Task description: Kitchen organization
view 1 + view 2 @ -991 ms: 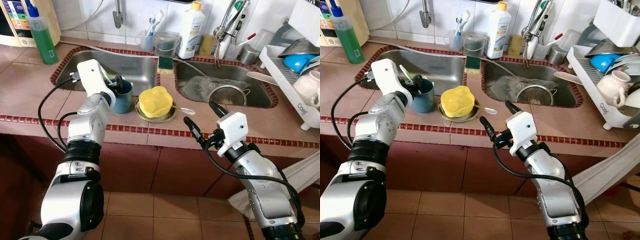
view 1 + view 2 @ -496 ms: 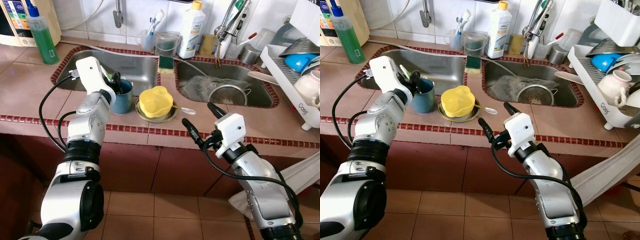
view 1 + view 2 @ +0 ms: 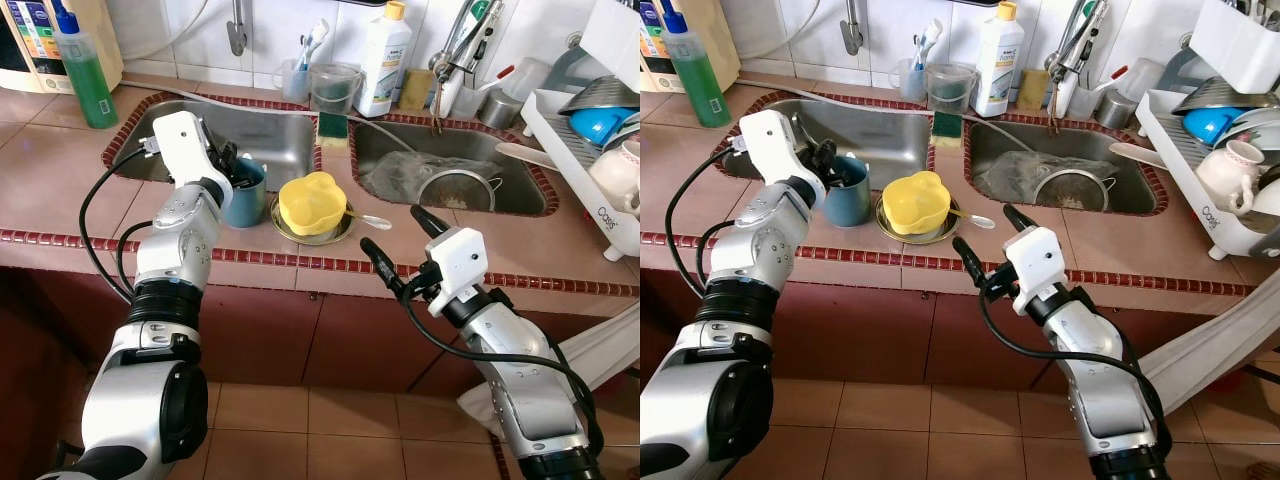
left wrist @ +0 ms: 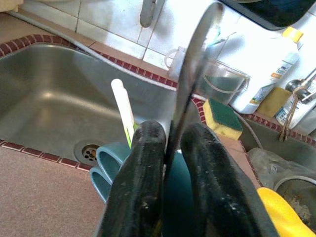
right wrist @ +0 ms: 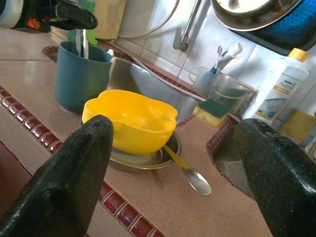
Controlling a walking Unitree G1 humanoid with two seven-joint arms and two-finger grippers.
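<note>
A brown tiled counter (image 3: 60,190) with a red-tile edge carries a double steel sink (image 3: 270,135) beneath a white tiled wall; a white dish rack (image 3: 590,190) stands at its right end. A teal cup (image 3: 246,195) stands at the sink's front rim, beside a yellow bowl (image 3: 315,203) on a steel plate (image 3: 310,232) with a spoon (image 3: 368,219). The left gripper (image 4: 170,163) pinches a flat metal utensil (image 4: 195,74) over the cup. The right gripper (image 3: 395,245), fingers spread, hovers at the counter's front edge.

teal cup (image 3: 246,193), yellow bowl (image 3: 312,203), green bottle (image 3: 84,74), brown counter (image 3: 60,190).
</note>
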